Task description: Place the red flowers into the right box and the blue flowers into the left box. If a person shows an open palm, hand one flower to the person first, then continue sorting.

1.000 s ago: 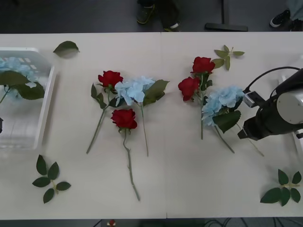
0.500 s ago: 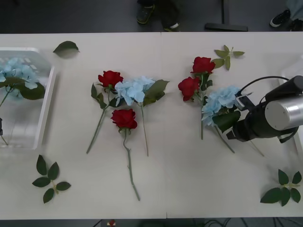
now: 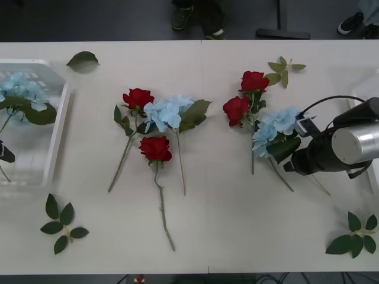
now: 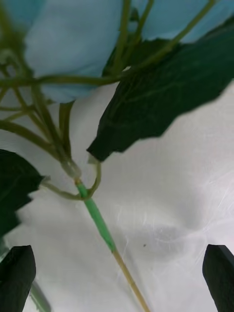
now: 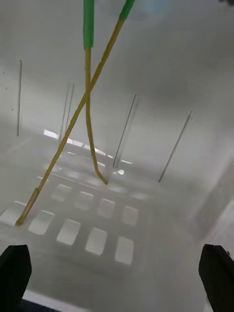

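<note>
Now, from the front, the right gripper (image 3: 291, 165) hangs low over the table (image 3: 237, 236), just beside a blue flower (image 3: 275, 127) lying next to two red flowers (image 3: 244, 94). Two more red flowers (image 3: 147, 124) and another blue flower (image 3: 166, 111) lie in the middle. The left box (image 3: 56, 127) already has blue flowers (image 3: 18, 89) in it, and the left gripper (image 3: 5, 152) sits over that box at the edge. The right box (image 3: 355, 103) peeks out behind the right arm.

From the right wrist, the black fingers (image 4: 17, 275) are spread wide, with the thin green stem (image 4: 100, 224) running between them, not touched yet. I think the stem is light and bendy and the petals are soft, so the stem is the best place to pinch.

From the left wrist, the fingers (image 5: 14, 270) are spread too and hold nothing, and two yellow stems (image 5: 87, 112) cross inside the box. You cannot see those stems so plainly from the front
</note>
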`<action>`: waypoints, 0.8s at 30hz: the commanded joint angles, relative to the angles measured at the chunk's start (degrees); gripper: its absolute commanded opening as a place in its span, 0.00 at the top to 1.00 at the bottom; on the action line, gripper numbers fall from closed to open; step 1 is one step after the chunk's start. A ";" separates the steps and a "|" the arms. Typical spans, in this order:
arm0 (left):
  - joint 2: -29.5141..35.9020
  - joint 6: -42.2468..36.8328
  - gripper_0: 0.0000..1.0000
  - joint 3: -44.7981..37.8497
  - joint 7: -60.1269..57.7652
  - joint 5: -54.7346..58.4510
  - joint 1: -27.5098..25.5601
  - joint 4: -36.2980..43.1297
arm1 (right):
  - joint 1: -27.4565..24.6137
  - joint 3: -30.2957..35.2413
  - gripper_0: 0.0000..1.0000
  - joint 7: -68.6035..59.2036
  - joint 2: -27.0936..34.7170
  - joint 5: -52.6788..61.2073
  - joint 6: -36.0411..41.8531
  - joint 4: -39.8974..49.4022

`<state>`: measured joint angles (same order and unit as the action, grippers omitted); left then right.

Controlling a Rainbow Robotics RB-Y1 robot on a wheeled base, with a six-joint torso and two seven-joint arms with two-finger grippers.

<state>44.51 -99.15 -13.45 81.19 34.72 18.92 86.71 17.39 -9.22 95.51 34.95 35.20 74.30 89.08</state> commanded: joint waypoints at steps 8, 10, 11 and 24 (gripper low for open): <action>-0.04 -0.96 0.00 0.09 -6.49 9.40 1.65 16.56 | 0.63 -0.53 0.14 1.53 -0.85 -2.15 -0.74 -0.14; -0.56 1.50 0.00 1.94 -8.86 11.16 1.65 16.56 | 0.54 -0.80 0.37 1.53 -0.85 -2.41 -0.74 -0.14; -0.74 2.91 0.00 3.43 -9.65 11.68 1.65 16.65 | 0.54 -0.97 0.45 1.53 -0.76 -2.59 -0.92 -0.14; -5.66 13.98 0.00 20.40 -22.31 7.46 5.96 17.79 | 0.63 -1.59 1.00 1.70 -0.76 -3.64 -1.53 -0.14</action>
<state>40.28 -85.45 6.28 58.23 44.18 21.43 102.52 17.38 -11.33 95.51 34.94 31.92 72.91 88.39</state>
